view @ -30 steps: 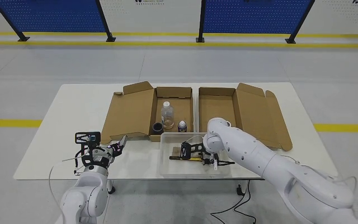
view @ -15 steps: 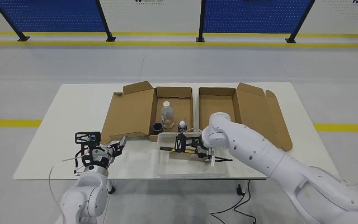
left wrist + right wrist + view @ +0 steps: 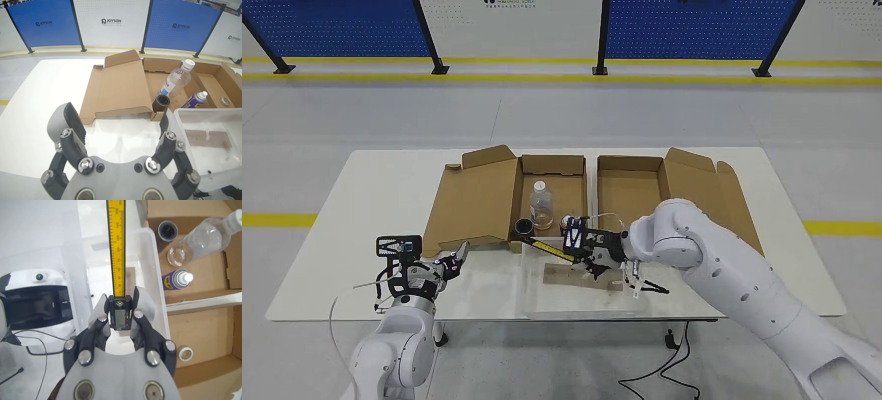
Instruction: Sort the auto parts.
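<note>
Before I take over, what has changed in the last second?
The right gripper, jaws still shut on the caliper, carried it from the middle of the clear bin to the bin's far edge, towards the left cardboard box. The left gripper stayed by the table's near edge, jaws open. The bottle, spray can and black tube in that box did not move.

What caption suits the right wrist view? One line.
Right gripper clamps a yellow digital caliper over the clear bin, beside the cardboard box.
</note>
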### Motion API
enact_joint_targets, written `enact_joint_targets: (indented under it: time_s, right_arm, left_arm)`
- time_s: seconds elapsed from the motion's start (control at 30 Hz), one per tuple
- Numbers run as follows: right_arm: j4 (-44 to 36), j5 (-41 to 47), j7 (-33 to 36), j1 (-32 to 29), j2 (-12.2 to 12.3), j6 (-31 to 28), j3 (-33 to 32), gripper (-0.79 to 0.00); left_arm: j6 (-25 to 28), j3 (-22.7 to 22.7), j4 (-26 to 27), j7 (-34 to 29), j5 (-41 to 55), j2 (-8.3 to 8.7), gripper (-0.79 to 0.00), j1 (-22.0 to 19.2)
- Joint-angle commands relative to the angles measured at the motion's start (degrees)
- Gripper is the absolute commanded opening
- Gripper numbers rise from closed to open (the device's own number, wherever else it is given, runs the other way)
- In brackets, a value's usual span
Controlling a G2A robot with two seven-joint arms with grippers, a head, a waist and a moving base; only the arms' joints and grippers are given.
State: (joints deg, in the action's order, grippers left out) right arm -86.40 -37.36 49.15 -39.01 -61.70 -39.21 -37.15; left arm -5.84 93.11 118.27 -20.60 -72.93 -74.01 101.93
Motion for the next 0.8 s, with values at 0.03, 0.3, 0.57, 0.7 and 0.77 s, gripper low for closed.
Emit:
enact_joint_targets:
  time_s: [0.03, 0.3, 0.57, 0.7, 0.77]
  right_arm:
    - [-0.7, 2.9, -6.2, -3.3, 1.1, -2.4, -3.8, -0.785]
    - [-0.5, 7.5, -15.3, -8.3, 2.1, -6.1, -8.1, -0.785]
    - [1.7, 11.1, -22.6, -10.5, 1.7, -7.9, -9.5, -0.785]
    - [1.2, 9.2, -24.6, -10.5, 1.6, -4.8, -10.8, -0.785]
    - [1.0, 7.7, -25.4, -10.5, 1.6, -1.6, -11.8, -0.785]
  left_arm:
    - [0.0, 0.0, 0.0, 0.0, 0.0, 0.00, 0.000, 0.0]
    - [0.0, 0.0, 0.0, 0.0, 0.0, 0.00, 0.000, 0.0]
    - [0.0, 0.0, 0.0, 0.0, 0.0, 0.00, 0.000, 0.0]
    - [0.0, 0.0, 0.0, 0.0, 0.0, 0.00, 0.000, 0.0]
    - [0.0, 0.0, 0.0, 0.0, 0.0, 0.00, 0.000, 0.0]
